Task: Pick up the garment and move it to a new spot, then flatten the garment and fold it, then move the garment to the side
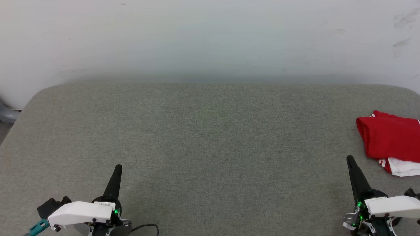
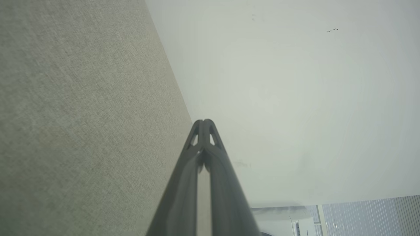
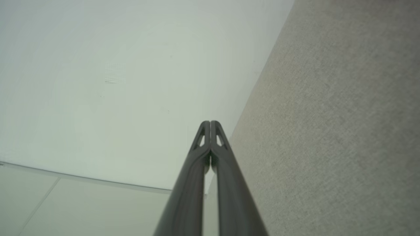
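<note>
Folded garment (image 1: pixel 390 137) is seen at frame's right edge; last step is judged done. L gripper (image 1: pixel 118 167) & R gripper (image 1: pixel 350 159) are pressed together, empty; no further grasp is needed.

Head camera looks down over the grey pad (image 1: pixel 210 147) to the wall (image 1: pixel 210 39). Wrist cameras skim low, sharing both.

Garment (image 1: pixel 388 137) red, white sleeve, red-white striped trim; table (image 1: pixel 210 137) grey-green; fingers (image 1: pixel 115 182) black.
</note>
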Controlling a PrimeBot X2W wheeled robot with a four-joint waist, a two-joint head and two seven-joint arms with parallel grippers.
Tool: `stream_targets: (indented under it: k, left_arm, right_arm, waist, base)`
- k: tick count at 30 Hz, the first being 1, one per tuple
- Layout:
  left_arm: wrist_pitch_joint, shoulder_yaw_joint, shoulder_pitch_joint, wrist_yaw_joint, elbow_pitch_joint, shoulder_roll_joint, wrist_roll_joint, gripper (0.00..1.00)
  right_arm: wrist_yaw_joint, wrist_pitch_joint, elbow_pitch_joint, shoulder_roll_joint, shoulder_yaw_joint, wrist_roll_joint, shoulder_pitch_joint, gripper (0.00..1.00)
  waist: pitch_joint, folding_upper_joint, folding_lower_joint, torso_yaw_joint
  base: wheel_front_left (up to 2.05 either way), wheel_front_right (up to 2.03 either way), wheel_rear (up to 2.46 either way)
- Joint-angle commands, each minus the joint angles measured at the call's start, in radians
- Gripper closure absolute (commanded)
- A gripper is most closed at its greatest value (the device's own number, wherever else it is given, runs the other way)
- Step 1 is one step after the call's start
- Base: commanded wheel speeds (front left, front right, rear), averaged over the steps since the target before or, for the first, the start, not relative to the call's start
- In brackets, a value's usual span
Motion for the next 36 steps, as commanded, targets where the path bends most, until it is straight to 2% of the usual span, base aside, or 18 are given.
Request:
stream_targets:
  k: [1,28,36]
  left_arm:
    - [0.012,0.010,-0.026,-0.012,0.002,-0.001,-0.039,1.00]
    - [0.066,0.048,-0.060,-0.044,0.027,-0.018,-0.244,1.00]
    - [0.068,0.049,-0.057,-0.043,0.027,-0.019,-0.237,1.00]
  right_arm:
    - [0.000,0.011,0.000,0.004,-0.003,0.040,-0.024,1.00]
    - [-0.001,0.060,0.022,0.006,-0.010,0.243,-0.057,1.00]
    - [-0.001,0.060,0.021,0.006,-0.009,0.239,-0.055,1.00]
  waist:
    - [0.001,0.0000,0.0000,-0.001]
    - [0.010,0.0000,0.0000,-0.007]
    - [0.010,0.0000,0.0000,-0.007]
  base:
    - [0.00,0.00,0.00]
    - [0.00,0.00,0.00]
    - [0.00,0.00,0.00]
